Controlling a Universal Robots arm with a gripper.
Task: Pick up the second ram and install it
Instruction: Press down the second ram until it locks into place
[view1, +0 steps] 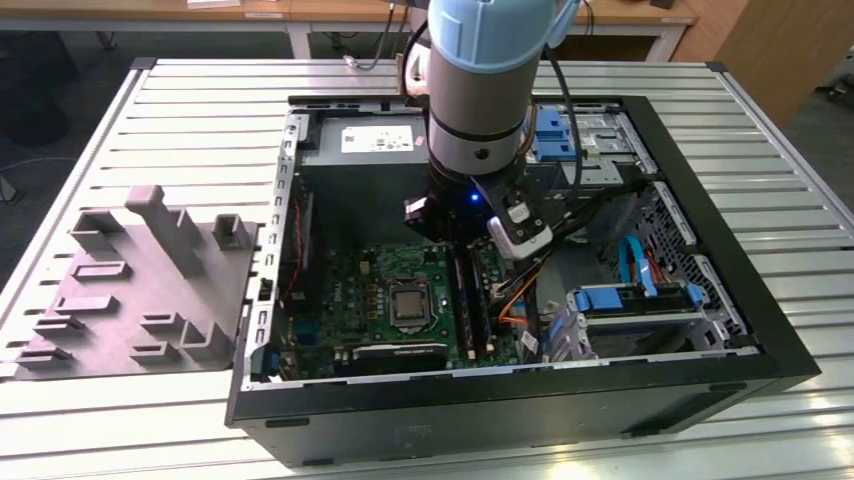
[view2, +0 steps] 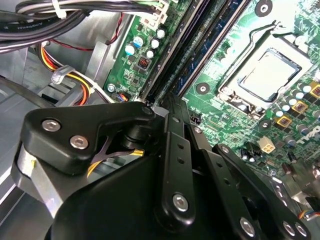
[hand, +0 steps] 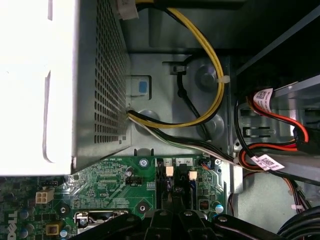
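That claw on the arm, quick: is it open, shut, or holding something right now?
Gripper: shut; it sits low over the black memory slots on the green motherboard.

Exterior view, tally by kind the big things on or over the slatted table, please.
Open computer case: 1
Grey moulded tray: 1
Robot arm, reaching down into the case: 1
Total: 3
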